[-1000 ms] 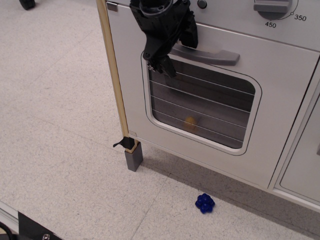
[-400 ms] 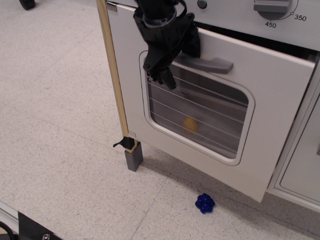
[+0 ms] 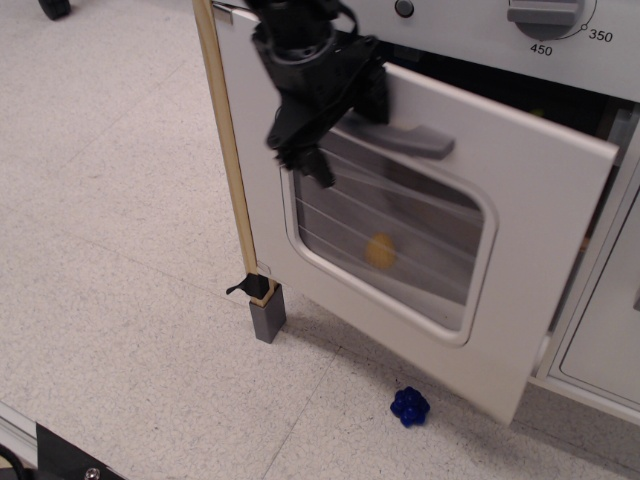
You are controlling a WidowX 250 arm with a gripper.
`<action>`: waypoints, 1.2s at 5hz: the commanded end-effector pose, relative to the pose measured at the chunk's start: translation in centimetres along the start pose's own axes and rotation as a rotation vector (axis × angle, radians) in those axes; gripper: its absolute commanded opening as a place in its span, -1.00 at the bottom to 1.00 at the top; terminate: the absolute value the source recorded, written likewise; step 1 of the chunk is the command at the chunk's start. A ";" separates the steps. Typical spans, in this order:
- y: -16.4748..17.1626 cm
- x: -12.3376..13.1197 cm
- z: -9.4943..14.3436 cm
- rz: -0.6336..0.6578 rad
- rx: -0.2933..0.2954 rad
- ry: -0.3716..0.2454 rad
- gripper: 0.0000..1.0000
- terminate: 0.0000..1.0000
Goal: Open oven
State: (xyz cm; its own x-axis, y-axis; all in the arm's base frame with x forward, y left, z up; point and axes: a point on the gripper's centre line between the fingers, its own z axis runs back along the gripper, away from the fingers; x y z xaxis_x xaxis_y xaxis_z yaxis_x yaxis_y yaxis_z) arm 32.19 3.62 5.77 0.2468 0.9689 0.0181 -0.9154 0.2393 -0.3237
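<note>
A white oven (image 3: 560, 60) fills the upper right, its windowed door (image 3: 520, 260) tilted partly open, top edge leaning outward, handle (image 3: 405, 137) running left to right, hooked at its left end by a black gripper (image 3: 340, 112).

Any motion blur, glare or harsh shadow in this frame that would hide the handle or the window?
In the observation.image view, the gripper and oven door edges look slightly soft, the handle still readable; the window shows no strong glare, a yellowish blob visible behind it; lighting is even, with soft shadows on the floor.
</note>
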 end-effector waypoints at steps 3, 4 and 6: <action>-0.8 1.9 8.0 -0.316 0.003 -0.027 1.00 -1.00; -2.3 0.8 9.7 -0.353 -0.054 0.008 1.00 -1.00; -4.3 -3.5 8.2 -0.311 -0.001 0.094 1.00 -1.00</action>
State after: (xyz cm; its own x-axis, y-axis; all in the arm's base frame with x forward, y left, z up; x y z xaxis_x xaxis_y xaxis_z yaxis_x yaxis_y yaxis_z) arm 31.87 -1.48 13.00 0.5368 0.8437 0.0001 -0.8110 0.5161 -0.2758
